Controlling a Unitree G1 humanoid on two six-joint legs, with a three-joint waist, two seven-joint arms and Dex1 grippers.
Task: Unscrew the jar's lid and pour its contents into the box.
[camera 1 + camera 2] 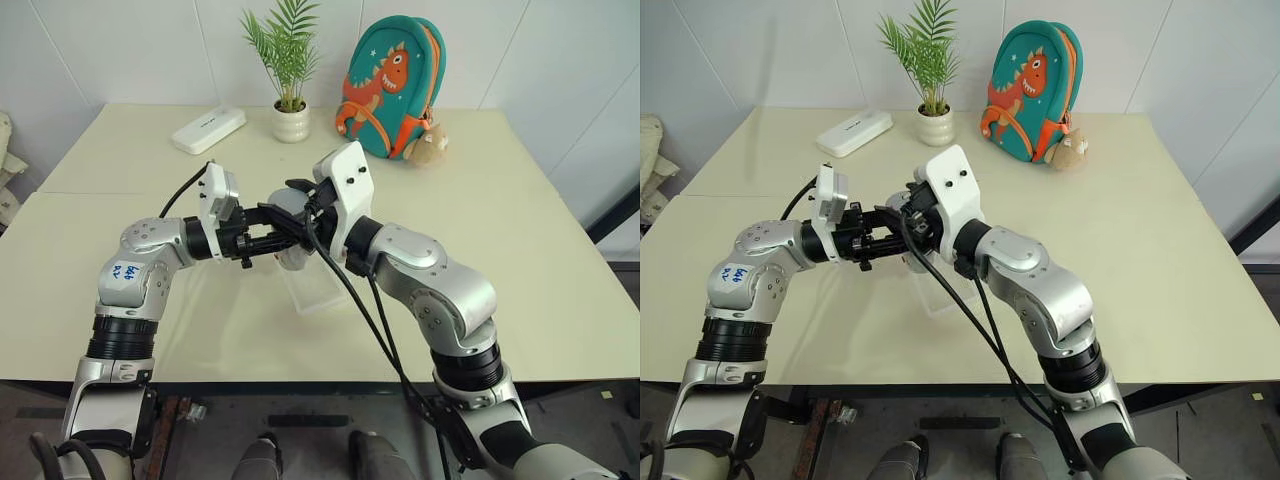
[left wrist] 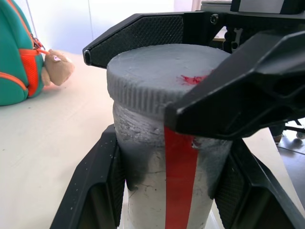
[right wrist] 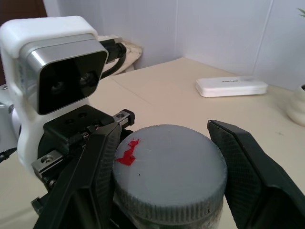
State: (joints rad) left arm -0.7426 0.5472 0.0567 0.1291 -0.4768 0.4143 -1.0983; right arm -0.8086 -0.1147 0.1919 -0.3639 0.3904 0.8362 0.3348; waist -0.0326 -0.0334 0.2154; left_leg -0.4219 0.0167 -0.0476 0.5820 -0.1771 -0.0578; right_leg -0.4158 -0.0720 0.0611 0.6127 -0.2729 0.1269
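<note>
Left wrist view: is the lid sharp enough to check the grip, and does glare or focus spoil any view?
Left wrist view: lid and jar sharp, backpack behind soft. Right wrist view: lid crisp, white case slightly soft, no glare. Head views: even light, soft shadows on table; clear box hard to make out.

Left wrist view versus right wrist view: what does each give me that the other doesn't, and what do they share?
Left wrist view: the jar body with its red stripe, clamped by the left gripper, plus the backpack and plush toy. Right wrist view: the white case and the left wrist's camera. Both: the grey lid with its red mark, and the right gripper closed on its rim.
</note>
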